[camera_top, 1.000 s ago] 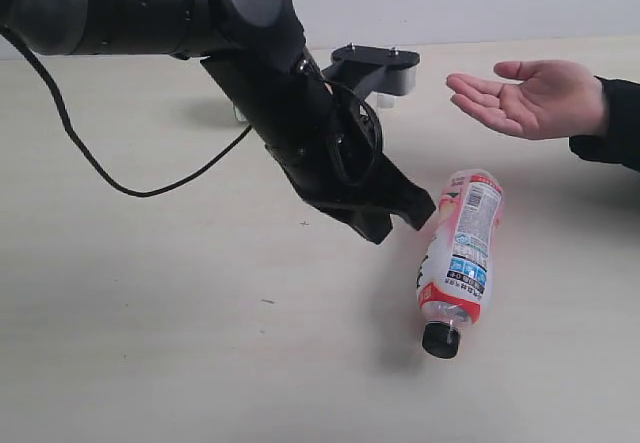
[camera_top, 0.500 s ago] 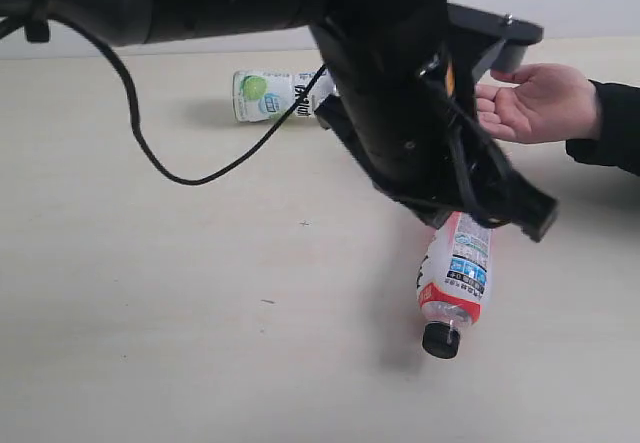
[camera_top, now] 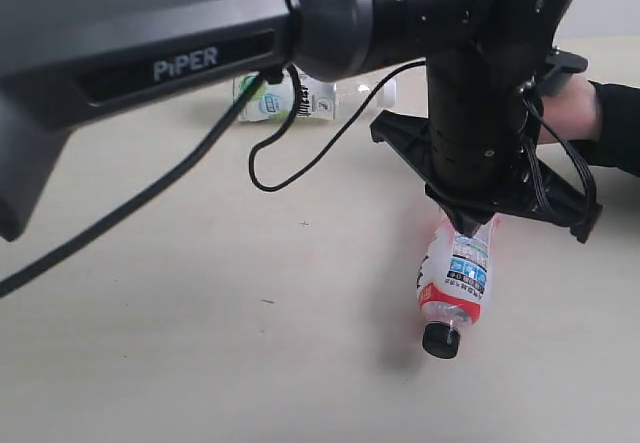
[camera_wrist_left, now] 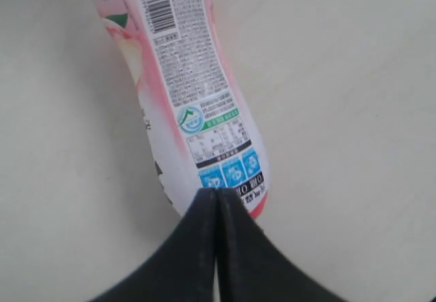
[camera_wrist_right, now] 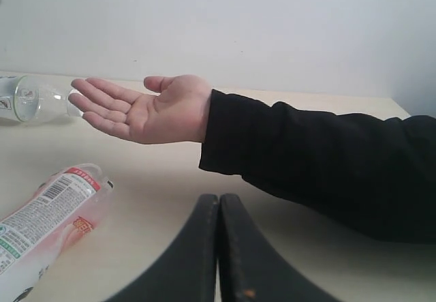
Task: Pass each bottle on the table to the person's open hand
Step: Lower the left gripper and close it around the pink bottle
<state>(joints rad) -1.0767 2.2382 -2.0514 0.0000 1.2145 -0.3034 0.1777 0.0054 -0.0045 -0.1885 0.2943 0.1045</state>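
My left end effector (camera_wrist_left: pixel 216 200), clenched empty, sits over the pink-labelled bottle (camera_top: pixel 456 275) lying lower right on the tabletop (camera_top: pixel 200 343); it looks light, slick, squashy, so I'd grip mid-label.

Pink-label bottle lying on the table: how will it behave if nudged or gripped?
The pink-label bottle lies on its round side on the flat table, so a sideways nudge would likely roll it. No liquid shows at its clear neck, so probably light. Its glossy label looks slick and may slip.
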